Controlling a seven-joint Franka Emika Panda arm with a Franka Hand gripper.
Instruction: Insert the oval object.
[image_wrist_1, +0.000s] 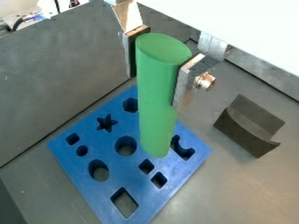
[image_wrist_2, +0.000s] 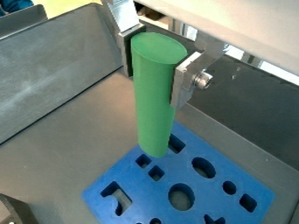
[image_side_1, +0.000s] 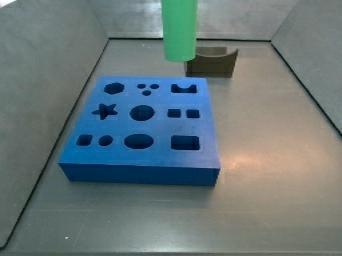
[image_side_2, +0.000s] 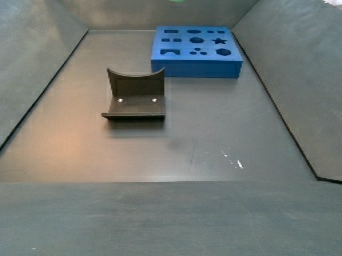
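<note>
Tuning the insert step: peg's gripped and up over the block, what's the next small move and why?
Probably a short sideways shift toward the oval hole, staying high. The gripper holds the oval object upright between its fingers. In both wrist views its lower end hangs above the blue block, near the two small square holes, not over the oval hole. Descend only once aligned.

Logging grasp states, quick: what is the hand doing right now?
Hand: closed on the green oval peg, held upright above the blue block in both wrist views.
</note>
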